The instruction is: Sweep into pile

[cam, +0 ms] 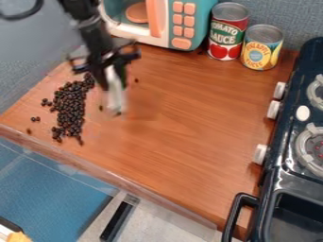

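Dark beans (71,106) lie heaped at the counter's (189,123) nine o'clock, strays (35,119) at the heap's eight; the claw (107,70) pinches a pale sweeping tool (115,97); too hard a stroke toward six could spill beans over the edge.

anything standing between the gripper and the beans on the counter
Nothing visible: the heap of beans lies close beside the gripper and its white tool. The cans and microwave stand off toward the wall, outside that gap.
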`<state>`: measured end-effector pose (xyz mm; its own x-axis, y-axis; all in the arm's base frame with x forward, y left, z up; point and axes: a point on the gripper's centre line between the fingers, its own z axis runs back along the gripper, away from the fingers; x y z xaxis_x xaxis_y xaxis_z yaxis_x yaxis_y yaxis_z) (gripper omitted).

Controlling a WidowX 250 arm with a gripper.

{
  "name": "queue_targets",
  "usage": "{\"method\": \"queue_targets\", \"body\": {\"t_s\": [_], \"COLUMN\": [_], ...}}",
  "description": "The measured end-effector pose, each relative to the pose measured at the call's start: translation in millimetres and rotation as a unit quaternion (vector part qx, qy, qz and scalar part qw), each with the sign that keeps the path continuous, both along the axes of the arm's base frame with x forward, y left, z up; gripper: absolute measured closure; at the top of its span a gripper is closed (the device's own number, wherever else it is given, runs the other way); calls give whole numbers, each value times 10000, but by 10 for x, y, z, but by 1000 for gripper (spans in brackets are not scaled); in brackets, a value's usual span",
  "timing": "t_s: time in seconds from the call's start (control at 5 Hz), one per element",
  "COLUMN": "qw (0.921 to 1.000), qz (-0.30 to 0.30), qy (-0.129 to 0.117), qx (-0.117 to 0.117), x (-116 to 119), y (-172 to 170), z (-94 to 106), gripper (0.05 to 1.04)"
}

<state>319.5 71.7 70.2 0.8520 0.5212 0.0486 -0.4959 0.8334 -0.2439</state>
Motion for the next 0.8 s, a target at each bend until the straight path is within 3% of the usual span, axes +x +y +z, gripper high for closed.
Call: {"method": "queue_targets", "body": {"t_s": [0.2,0.4,0.6,0.8], "qw": [9994,9991,9988,9982], "qz": [-76,-280,-264,-148], "qy": [-116,-15,407,569], "qx": [-309,-305,-69,138], "x": [170,332,482,706], "y": [-257,-531,-562,-463], "z": [211,190,-275,-508], "gripper": [740,740,740,740]}}
